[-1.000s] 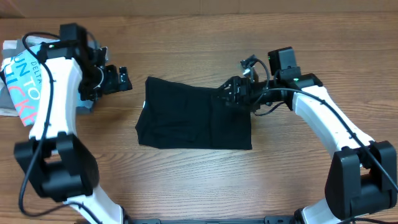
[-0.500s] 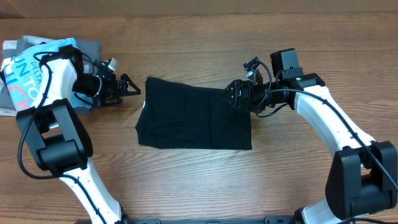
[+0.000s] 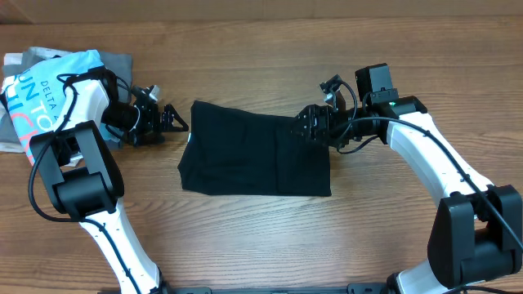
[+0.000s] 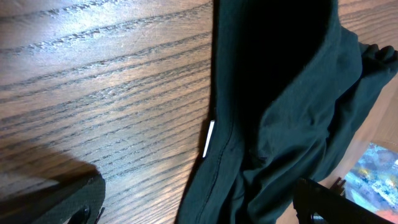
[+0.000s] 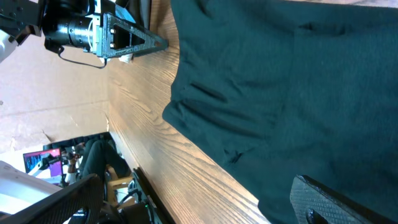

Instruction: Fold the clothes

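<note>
A brown wooden table [image 3: 245,237] with streaked grain fills nearly the whole overhead view, with a paler tan strip [image 3: 270,10] along its far edge. In the far left corner a light-blue T-shirt [image 3: 41,77] with white and pink lettering, the word "DELTA" readable, lies on a grey folded shirt [image 3: 118,62] whose edge shows beyond it. The right wrist view shows a tan wall [image 5: 56,93] past the table's edge, with blurred clutter [image 5: 68,158] below.
</note>
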You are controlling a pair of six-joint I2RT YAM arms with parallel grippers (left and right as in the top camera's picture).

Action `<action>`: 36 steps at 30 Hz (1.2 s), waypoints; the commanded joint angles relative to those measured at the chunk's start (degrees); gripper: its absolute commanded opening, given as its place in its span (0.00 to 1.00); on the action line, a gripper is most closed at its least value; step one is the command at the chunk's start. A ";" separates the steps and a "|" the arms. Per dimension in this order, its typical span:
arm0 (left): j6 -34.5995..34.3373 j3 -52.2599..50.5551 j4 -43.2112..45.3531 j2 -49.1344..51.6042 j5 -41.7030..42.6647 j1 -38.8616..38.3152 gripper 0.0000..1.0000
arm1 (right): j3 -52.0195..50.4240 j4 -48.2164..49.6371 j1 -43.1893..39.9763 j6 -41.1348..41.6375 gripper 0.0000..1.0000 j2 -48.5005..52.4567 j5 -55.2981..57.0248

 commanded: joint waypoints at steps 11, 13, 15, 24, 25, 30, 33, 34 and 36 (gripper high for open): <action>1.70 -2.99 2.47 3.91 -4.02 -5.22 1.00 | 0.61 0.79 0.15 -0.61 1.00 -0.35 0.13; 1.68 -4.50 3.19 3.91 -4.61 -6.71 1.00 | 0.61 0.81 0.15 -0.59 1.00 -0.35 0.15; 1.42 -6.40 4.50 3.91 -5.22 -8.17 1.00 | 0.61 0.81 0.15 -0.61 1.00 -0.35 0.15; -1.79 -13.25 11.54 3.91 -5.03 -12.85 1.00 | 0.61 0.81 0.15 -0.61 1.00 -0.35 0.15; -2.51 -13.53 12.44 3.91 -5.01 -13.18 1.00 | 0.61 0.81 0.15 -0.61 1.00 -0.35 0.15; -3.72 -13.94 15.08 3.91 -5.18 -14.75 1.00 | 0.61 0.59 0.15 -0.61 1.00 -0.35 0.13; -3.69 -13.94 15.41 3.91 -5.62 -15.58 0.95 | 0.61 0.59 0.15 -0.59 1.00 -0.35 0.13; -3.69 -13.94 15.43 3.91 -6.03 -15.82 0.90 | 0.61 0.59 0.15 -0.59 1.00 -0.35 0.13; -3.72 -13.94 15.39 3.91 -7.74 -16.31 0.74 | 0.61 0.59 0.15 -0.61 1.00 -0.35 0.13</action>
